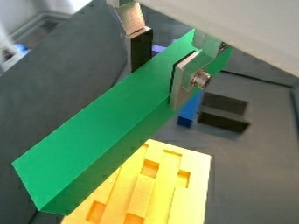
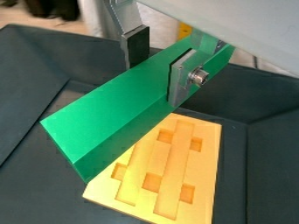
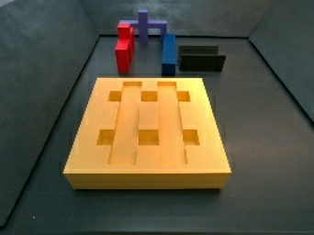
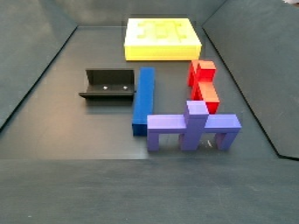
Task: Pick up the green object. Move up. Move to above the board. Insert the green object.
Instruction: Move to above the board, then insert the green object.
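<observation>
In both wrist views the gripper is shut on the green object, a long plain green bar held near one end, with a silver finger on each side. The bar hangs in the air, its free end reaching out over the floor. The board, an orange-yellow slab with grooves and square holes, lies flat below the bar. The board also shows in both side views. Neither side view shows the gripper or the green bar.
A blue block, a red block, a purple block and the black fixture stand beyond the board's end. Dark sloping walls enclose the floor.
</observation>
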